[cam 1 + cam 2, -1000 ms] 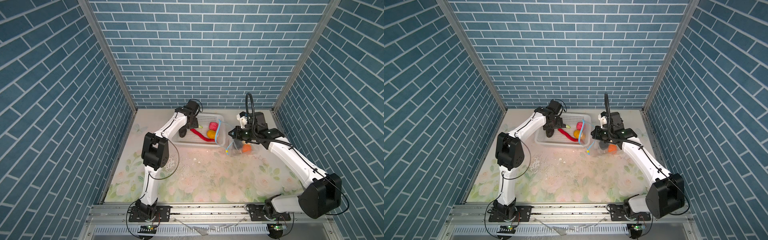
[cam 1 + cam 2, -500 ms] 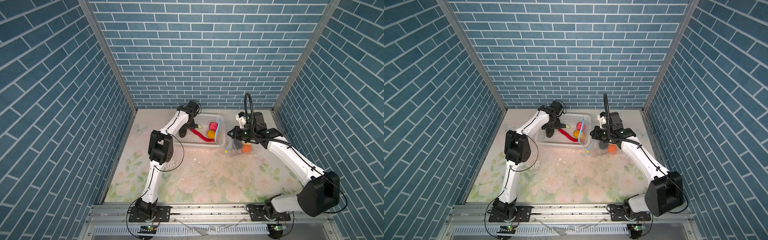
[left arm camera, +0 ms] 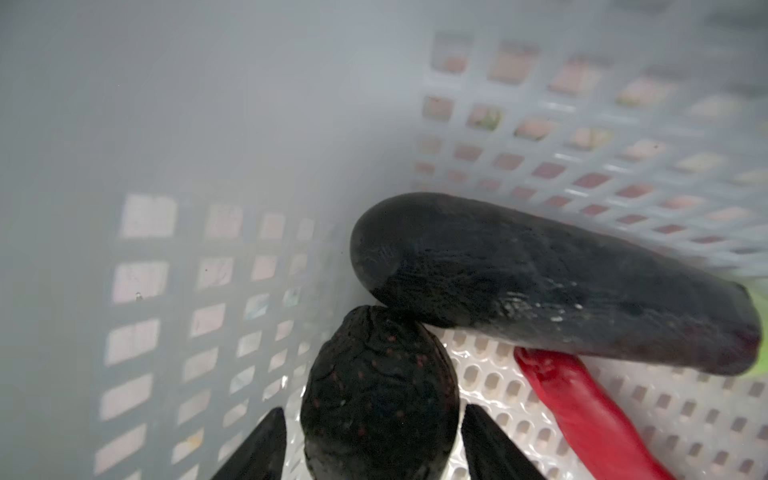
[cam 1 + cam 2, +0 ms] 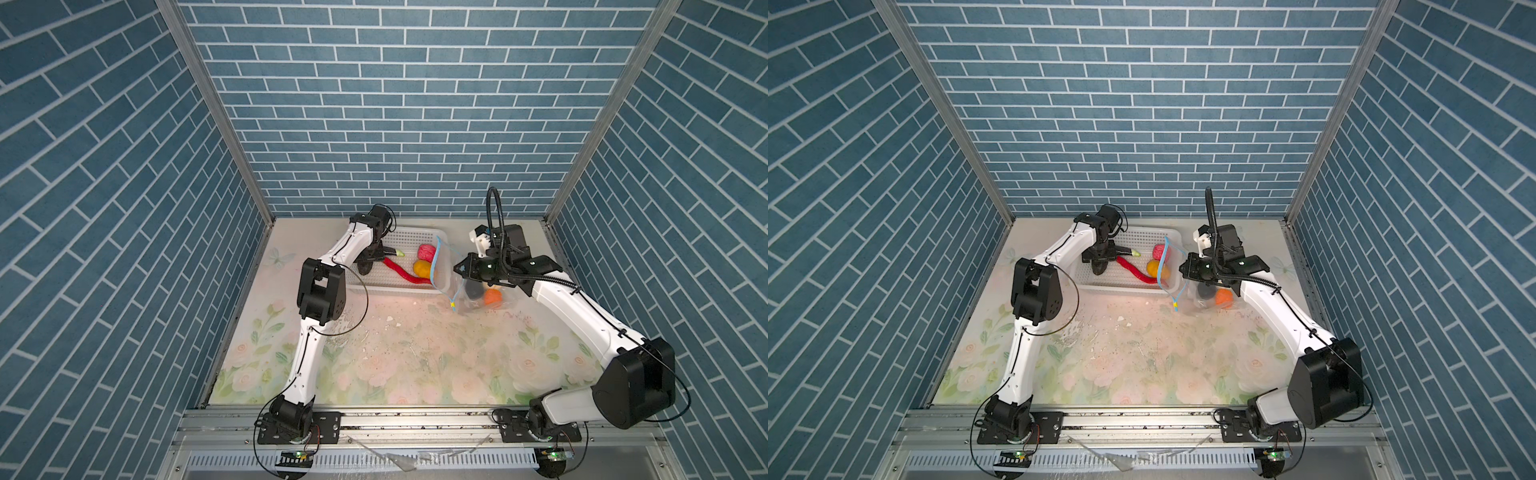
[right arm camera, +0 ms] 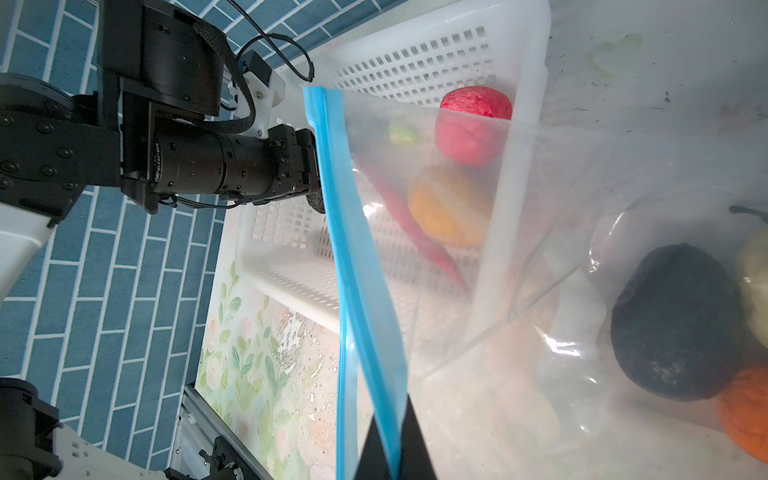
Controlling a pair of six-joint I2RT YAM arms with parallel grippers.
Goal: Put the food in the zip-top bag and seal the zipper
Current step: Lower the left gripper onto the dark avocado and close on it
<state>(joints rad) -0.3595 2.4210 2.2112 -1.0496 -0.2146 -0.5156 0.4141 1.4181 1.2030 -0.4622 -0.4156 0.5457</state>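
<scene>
— The left gripper (image 3: 374, 411) is sunk in the white basket's (image 4: 407, 237) left end, jaws apart around a speckled black lump (image 3: 380, 390), not visibly clamped. The right gripper (image 5: 392, 415) is pinched shut on the zipper (image 5: 353, 291); the zip-top bag (image 5: 519, 332) is held up just right of the basket.

— So a pick is in hand: the jaws are to be closed, the lump carried right into the mouth. An aubergine (image 3: 540, 286), red chilli (image 3: 582, 399), pink piece (image 4: 425, 251) and yellow-orange piece (image 4: 422, 269) are left in the basket; a black piece (image 5: 673, 328), cream piece (image 5: 754, 282) and orange piece (image 5: 748, 415) are bagged.
</scene>
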